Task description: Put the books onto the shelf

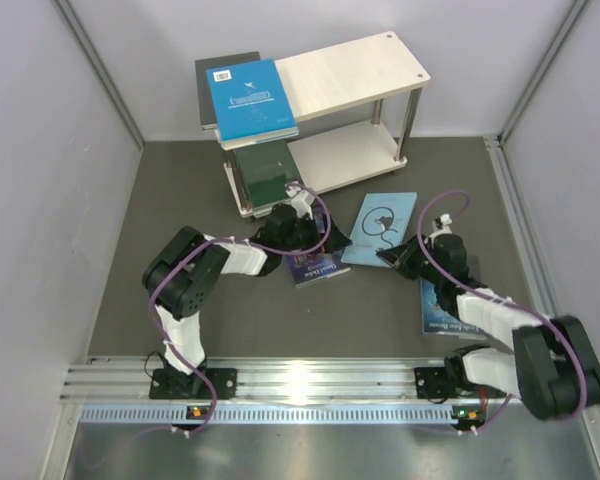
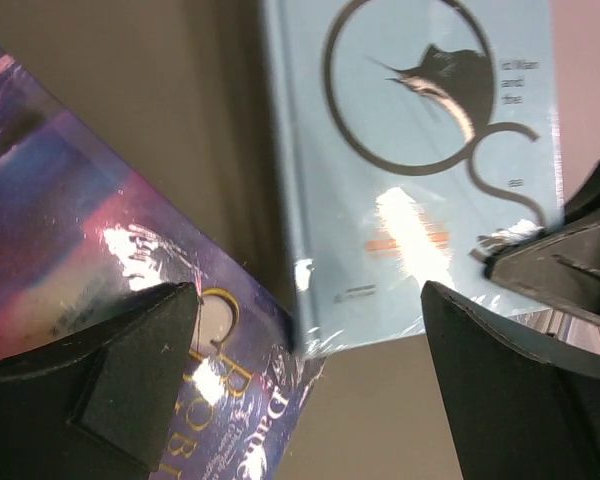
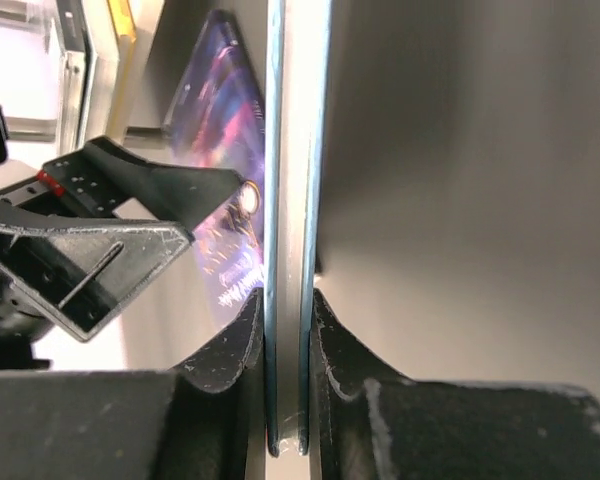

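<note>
Resting inside right gripper (image 3: 288, 298): light-blue book (image 3: 296, 120)

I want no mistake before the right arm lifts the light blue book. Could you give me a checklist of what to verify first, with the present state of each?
1. Grip: right gripper shut on light blue book: ok, it pinches the book's edge.
2. Grip centred on that edge: not ok, it sits near a corner, so the book may tilt.
3. Path: left gripper out of the way: cannot tell; it is open and close to this book.
4. Neighbour: purple book apart from it: cannot tell; their corners look very close.
5. Room on shelf: ok, its top is bare on the right.
</note>
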### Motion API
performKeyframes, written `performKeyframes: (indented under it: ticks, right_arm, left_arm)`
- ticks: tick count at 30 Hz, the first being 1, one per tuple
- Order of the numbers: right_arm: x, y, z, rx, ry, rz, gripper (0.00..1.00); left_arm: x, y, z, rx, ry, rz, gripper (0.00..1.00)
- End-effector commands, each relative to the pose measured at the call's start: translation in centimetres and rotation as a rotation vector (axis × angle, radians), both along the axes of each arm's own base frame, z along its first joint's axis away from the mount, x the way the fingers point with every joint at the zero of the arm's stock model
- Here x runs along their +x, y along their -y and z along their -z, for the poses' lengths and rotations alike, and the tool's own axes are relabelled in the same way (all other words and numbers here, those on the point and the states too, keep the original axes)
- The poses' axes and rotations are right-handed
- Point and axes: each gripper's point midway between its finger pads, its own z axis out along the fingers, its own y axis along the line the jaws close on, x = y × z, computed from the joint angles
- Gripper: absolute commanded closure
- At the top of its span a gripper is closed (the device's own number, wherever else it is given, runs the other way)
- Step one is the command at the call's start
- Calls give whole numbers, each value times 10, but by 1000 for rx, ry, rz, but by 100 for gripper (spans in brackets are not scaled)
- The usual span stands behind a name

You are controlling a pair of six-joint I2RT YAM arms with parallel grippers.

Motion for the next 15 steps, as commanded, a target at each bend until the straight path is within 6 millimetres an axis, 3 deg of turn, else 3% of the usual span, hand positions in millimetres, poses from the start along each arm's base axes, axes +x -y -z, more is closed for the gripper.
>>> performKeyframes:
  ticks: [1,6,7,9,10,11,13,14,15]
  right_arm:
    - [-18,30,-1,-186,14,35,100]
    - [-37,34,-53,-205,128,11,100]
    - [-42,34,-53,-203,119,-2,100]
    - [-52,25,-66,-156,155,-52,100]
    - [-54,20,-71,-129,176,-74,100]
    - [-63,11,-69,-80,165,-118,100]
    - [-69,1,-76,6,202,-151,100]
    - [-74,-6,-81,49,219,-191,100]
    - [-77,-9,-83,76,232,-206,100]
  left_arm:
    - [-10,-6,-20,-37,39,10,1]
    - [-29,-7,-42,-119,73,61,1]
    - [-38,-8,-40,-134,58,88,1]
    - [-47,-5,-57,-217,80,119,1]
    - [-58,-7,-53,-236,59,145,1]
    - [-61,-5,-67,-298,80,154,1]
    - [-75,-9,-70,-351,49,173,1]
    - [-79,-10,-80,-391,81,183,1]
    - [-85,-13,-78,-403,69,187,1]
